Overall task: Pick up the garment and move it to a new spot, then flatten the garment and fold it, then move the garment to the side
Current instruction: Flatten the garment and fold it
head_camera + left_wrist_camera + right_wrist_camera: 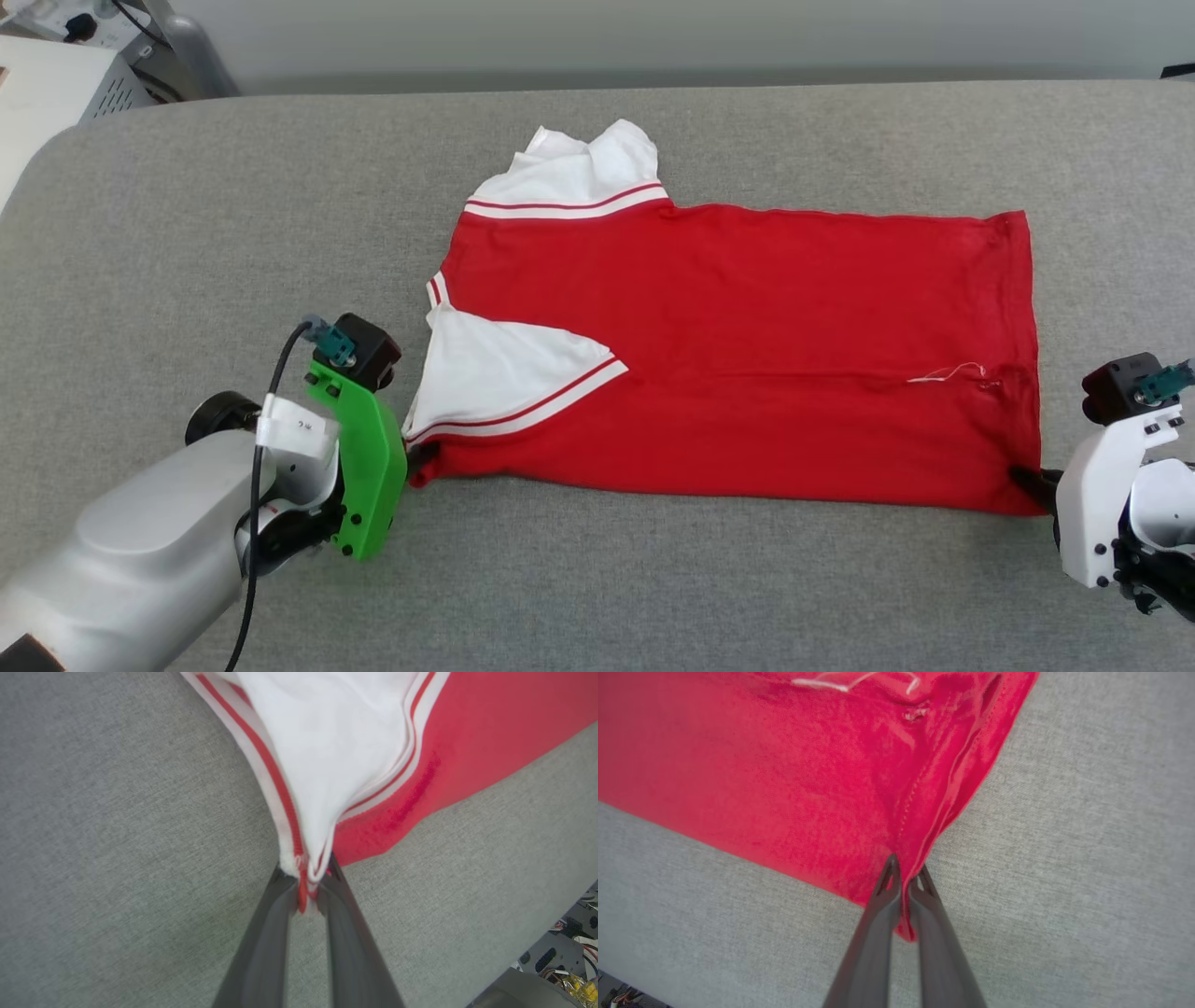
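Observation:
The garment (747, 345), a red T-shirt with white sleeves and striped trim, lies flat and sideways on the grey surface, collar end to the left, hem to the right. One white sleeve (579, 168) sticks out at the far edge; the other (495, 373) is folded onto the red body. My left gripper (418, 457) is shut on the near left corner, pinching the striped trim (303, 877) and white sleeve (327, 746). My right gripper (1032, 481) is shut on the near hem corner (906, 896) of the red cloth (784, 774).
The grey padded surface (233, 233) extends well beyond the shirt on all sides. White equipment boxes (56, 84) with cables stand past the far left corner. A loose white thread (948, 375) lies on the shirt near the hem.

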Controlling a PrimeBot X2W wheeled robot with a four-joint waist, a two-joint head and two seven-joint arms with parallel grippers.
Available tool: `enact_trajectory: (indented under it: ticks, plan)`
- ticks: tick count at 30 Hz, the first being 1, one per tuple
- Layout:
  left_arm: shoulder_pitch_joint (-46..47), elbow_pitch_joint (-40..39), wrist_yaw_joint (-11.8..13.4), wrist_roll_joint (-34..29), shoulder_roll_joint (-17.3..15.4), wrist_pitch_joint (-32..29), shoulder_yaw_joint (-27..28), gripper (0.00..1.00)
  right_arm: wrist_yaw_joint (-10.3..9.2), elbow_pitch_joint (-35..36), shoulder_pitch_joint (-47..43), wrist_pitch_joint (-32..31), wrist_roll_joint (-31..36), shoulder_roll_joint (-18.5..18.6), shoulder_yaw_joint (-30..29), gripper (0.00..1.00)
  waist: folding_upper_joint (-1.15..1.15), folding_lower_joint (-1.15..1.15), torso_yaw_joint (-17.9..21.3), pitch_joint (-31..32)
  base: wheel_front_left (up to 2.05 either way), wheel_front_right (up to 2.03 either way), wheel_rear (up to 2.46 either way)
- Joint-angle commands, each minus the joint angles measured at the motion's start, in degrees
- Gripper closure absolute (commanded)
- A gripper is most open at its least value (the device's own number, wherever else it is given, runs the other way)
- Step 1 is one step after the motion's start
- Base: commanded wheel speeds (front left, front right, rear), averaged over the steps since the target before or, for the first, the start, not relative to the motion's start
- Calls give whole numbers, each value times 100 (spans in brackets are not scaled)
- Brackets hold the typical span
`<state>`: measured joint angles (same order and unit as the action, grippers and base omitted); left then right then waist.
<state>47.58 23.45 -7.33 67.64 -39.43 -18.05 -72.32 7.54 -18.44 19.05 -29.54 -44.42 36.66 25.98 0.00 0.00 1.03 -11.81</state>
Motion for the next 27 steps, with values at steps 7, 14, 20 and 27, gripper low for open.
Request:
enact_trajectory:
  ticks: [7, 14, 20, 27]
  plan:
    - [-407, -467, 15, 115, -521, 183, -13, 100, -5, 741, -511, 330, -205, 419, -109, 100, 0, 0, 118, 476, 0, 0, 0]
    - [-904, -1223, 235, 215, -1007, 174, -33, 100, -5, 1497, -1360, 229, -237, 636, -637, 100, 0, 0, 122, 626, 0, 0, 0]
    - [-1293, -1486, 414, 265, -1043, 140, -53, 100, -5, 1774, -1977, -97, -186, 460, -1130, 100, 0, 0, 117, 567, 0, 0, 0]
    - [-1456, -966, 430, 240, -699, 199, -54, 100, -5, 1213, -2065, -125, 28, -119, -1263, 100, 0, 0, 42, 437, 0, 0, 0]
